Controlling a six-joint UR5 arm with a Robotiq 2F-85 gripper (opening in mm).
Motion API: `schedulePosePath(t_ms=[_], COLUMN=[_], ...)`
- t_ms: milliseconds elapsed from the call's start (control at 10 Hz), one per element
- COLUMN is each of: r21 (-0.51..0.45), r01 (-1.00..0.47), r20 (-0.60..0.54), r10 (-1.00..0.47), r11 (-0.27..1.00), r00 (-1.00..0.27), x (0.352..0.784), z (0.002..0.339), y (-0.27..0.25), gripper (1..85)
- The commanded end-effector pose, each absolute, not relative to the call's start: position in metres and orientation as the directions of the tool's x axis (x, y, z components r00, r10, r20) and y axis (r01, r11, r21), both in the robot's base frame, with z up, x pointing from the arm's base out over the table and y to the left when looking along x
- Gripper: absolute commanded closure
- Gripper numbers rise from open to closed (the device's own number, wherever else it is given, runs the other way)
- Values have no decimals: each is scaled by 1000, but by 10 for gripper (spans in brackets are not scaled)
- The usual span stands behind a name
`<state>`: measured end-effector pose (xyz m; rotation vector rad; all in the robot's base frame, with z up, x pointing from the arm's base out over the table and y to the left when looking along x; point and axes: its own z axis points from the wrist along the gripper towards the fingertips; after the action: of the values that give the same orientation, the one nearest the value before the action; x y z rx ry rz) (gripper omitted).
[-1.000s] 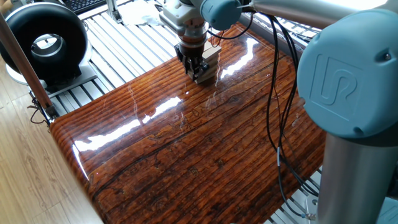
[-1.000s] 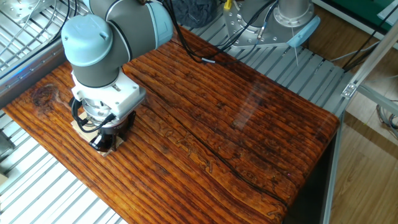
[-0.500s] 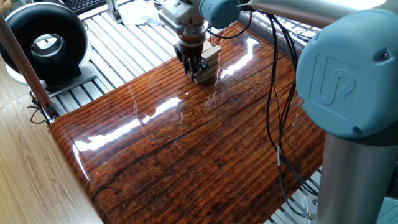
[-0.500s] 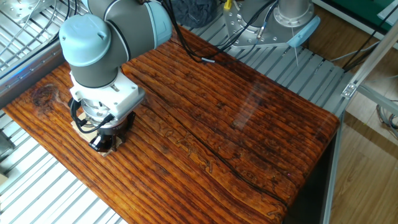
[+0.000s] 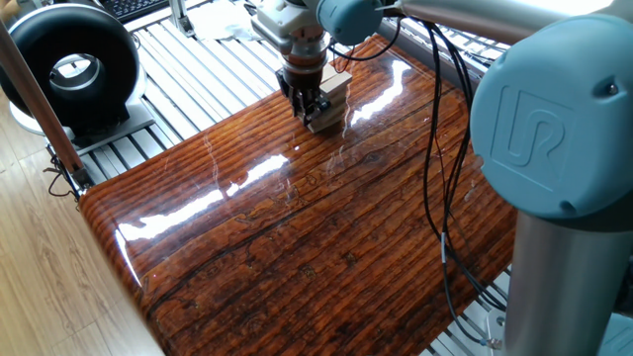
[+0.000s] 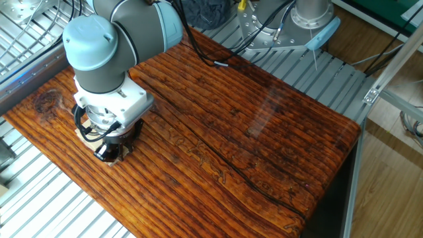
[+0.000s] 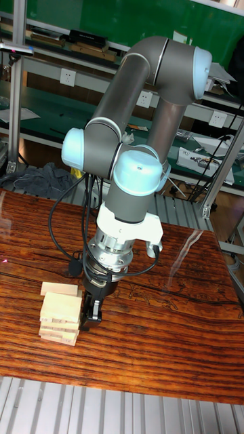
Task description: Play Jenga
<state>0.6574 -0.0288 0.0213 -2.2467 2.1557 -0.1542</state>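
I had the table [image 7: 169, 339] in all three views, its dark striped top bare apart from the tower. The arm [image 7: 135, 88] reached down over one end of it, and the wrist blocked most of what I wanted to see from the two side cameras.

The Jenga tower [image 7: 59, 314] stood near the table's edge, a short stack of pale blocks in crosswise layers, the top block sitting slightly askew. In the tall view it lay directly to the left of the end effector [image 7: 91, 308], touching it or just beside it; I could not tell which. The end effector hung vertically, its tips down at the level of the lower layers, close to the tabletop.

From one fixed view the end effector [image 5: 309, 102] stood in front of the tower [image 5: 334, 99], which showed only as a pale sliver behind it. How far apart the fingers stood I could not tell.

My judgement was that any push had to go sideways, towards the stack.
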Motion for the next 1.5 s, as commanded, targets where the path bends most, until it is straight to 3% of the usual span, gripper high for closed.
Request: schedulePosePath(t_ms=[0,1400], r21=[-91,-94], r01=[-995,-995], r20=[41,11], r10=[-999,-1000], r11=[-36,-26], r00=[33,25], x=[659,660], z=[22,24], y=[-27,-26], gripper=[577,613])
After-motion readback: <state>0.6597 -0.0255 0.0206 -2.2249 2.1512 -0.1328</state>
